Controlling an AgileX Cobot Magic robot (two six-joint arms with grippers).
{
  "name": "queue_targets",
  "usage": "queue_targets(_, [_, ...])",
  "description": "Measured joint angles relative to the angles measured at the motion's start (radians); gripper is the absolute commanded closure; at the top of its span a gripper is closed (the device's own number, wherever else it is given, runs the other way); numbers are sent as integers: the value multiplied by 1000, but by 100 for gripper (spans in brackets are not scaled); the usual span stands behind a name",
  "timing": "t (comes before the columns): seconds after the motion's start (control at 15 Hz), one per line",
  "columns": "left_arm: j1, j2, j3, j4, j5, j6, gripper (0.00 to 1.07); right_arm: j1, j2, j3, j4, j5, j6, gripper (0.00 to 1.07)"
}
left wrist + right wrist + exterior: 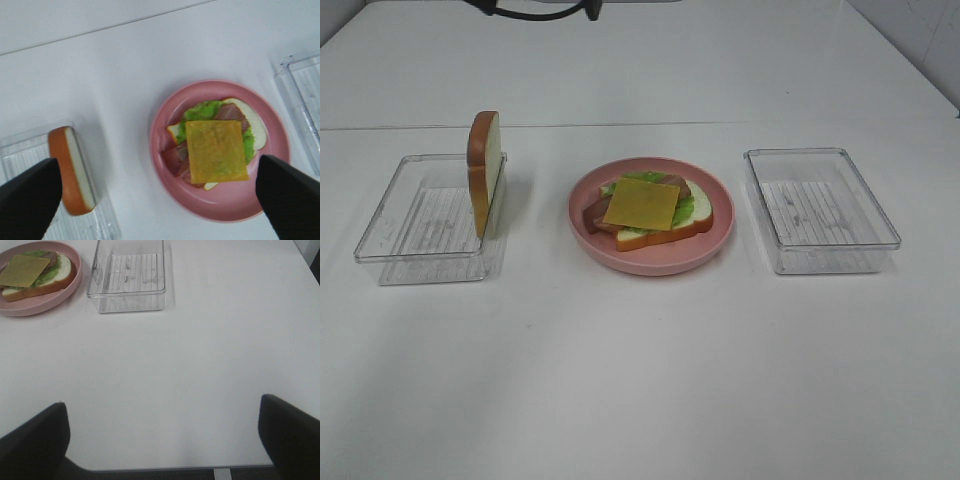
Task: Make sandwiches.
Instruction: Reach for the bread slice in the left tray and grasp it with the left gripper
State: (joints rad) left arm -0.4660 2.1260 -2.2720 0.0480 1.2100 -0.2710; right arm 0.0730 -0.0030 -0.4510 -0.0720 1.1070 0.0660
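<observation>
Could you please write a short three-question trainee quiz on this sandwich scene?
1. True or false: the cheese lies on top of the stack on the plate.
2. Where is the spare bread slice? A) flat on the plate B) on edge in the left tray C) in the right tray
3. What does the right tray hold?

Key: 1 true; 2 B; 3 nothing.
</observation>
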Motion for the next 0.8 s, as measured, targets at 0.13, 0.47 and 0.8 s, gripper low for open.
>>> queue_targets(0.13, [46,-41,80,-3,0,2,6,0,0,0,0,0,0,9])
queue_targets(0.47, [159,-46,217,-39,9,12,6,0,0,0,1,0,0,9])
queue_targets(0.8, [159,62,217,-61,7,16,6,0,0,0,1,0,0,9])
